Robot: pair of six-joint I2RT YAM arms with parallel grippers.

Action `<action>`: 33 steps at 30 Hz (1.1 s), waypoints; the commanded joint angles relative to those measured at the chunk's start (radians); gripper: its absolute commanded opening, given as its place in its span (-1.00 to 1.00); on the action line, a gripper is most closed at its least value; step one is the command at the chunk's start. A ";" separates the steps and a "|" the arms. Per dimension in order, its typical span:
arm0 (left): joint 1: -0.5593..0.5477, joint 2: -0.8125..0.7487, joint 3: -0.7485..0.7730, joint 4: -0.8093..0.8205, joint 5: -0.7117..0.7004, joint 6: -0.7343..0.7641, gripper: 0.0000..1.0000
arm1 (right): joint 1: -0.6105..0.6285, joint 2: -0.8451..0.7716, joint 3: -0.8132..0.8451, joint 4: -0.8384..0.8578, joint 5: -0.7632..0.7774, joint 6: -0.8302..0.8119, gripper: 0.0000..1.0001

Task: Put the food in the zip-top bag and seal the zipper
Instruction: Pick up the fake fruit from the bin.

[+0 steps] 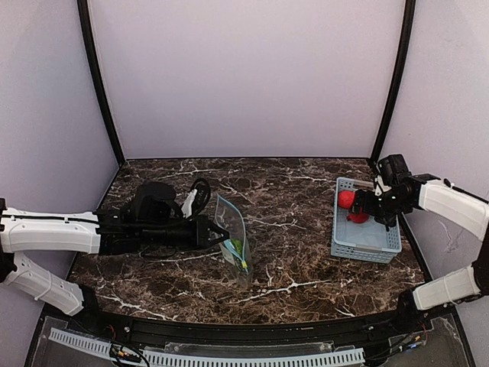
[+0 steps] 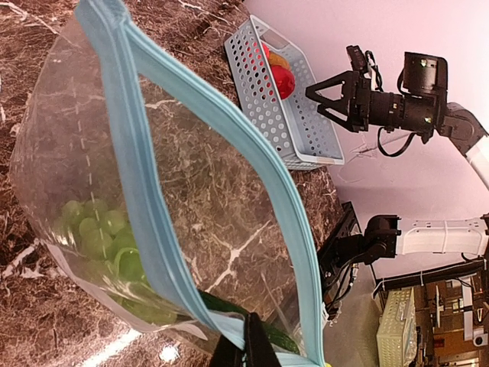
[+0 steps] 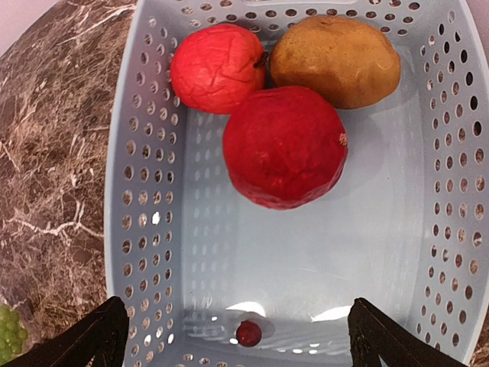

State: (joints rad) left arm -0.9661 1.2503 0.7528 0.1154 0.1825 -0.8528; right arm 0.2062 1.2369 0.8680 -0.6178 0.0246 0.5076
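One dark marbled bench carried everything. Light-blue basket stood at right; clear zip-top bag stood mid-bench, mouth open. Left gripper was clamped on the bag's rim at the teal zipper, unsealed. Right gripper, spread wide and empty, hovered above the basket. Step judged: loading. Larger red fruit, brown-orange fruit and smaller red fruit lay in the basket; grape bunch lay in the bag. Next move: descend, close on one fruit.

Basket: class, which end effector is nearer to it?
Right. The right end effector hangs open over the basket; the left end effector grips the bag, well apart from it.
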 commanded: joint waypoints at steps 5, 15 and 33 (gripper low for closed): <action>0.006 -0.045 -0.048 0.032 -0.001 -0.027 -0.99 | -0.122 0.115 -0.015 0.184 -0.087 -0.062 0.97; 0.008 -0.052 -0.074 0.026 -0.004 -0.032 -0.99 | -0.172 0.252 -0.002 0.294 -0.095 -0.100 0.87; 0.028 -0.103 -0.123 0.010 -0.020 -0.048 -0.99 | -0.173 0.381 0.042 0.371 -0.121 -0.109 0.57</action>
State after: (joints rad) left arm -0.9497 1.1717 0.6487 0.1345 0.1669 -0.9028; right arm 0.0383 1.6051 0.8871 -0.2836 -0.1047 0.4080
